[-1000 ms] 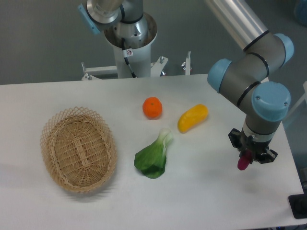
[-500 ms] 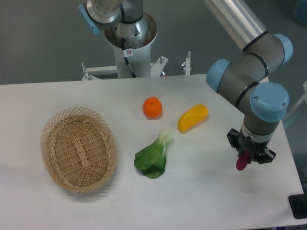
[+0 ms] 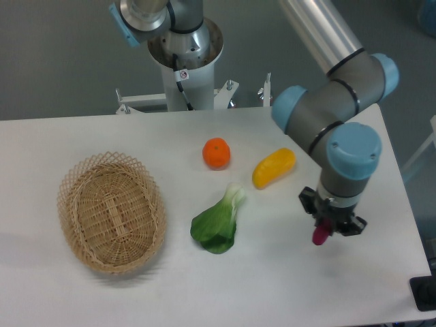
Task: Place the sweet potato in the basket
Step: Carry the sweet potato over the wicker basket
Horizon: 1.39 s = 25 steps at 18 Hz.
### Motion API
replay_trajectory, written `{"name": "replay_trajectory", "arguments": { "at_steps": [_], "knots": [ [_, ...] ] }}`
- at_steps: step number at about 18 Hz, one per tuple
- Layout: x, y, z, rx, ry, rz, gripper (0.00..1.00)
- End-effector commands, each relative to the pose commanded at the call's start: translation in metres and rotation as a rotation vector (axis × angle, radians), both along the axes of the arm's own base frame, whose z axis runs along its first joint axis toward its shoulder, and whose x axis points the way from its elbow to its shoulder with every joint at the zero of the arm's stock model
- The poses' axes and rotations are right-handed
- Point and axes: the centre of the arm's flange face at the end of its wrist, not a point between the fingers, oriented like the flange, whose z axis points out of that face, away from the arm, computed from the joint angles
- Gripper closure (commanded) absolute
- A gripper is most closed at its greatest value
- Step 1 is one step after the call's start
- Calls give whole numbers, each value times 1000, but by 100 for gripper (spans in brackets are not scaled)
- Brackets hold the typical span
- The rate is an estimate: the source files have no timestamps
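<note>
The sweet potato (image 3: 319, 235), a small magenta tuber, hangs from my gripper (image 3: 325, 227), which is shut on it above the right part of the table. Only its lower end shows below the black fingers. The basket (image 3: 112, 212), an oval tan wicker one, sits at the left of the table, far from the gripper. Nothing lies inside it.
An orange fruit (image 3: 216, 152) and a yellow oblong vegetable (image 3: 274, 167) lie at the table's middle back. A green leafy vegetable (image 3: 219, 221) lies between the gripper and the basket. The robot base (image 3: 184, 51) stands behind the table.
The arm has carried the sweet potato leftward, from near the table's right edge toward the middle. The other produce and the basket have not moved.
</note>
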Motion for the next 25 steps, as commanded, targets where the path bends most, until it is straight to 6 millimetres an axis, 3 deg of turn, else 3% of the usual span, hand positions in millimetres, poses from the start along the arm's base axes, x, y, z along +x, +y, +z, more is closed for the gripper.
{"name": "replay_trajectory", "arguments": {
  "at_steps": [7, 12, 16, 23, 25],
  "knots": [
    [112, 62, 17, 20, 3, -51, 85],
    [200, 92, 17, 21, -7, -132, 85],
    [251, 98, 12, 8, -18, -188, 85],
    [327, 96, -28, -62, -65, -244, 86],
    [340, 96, -36, -76, -75, -253, 86]
  ]
}}
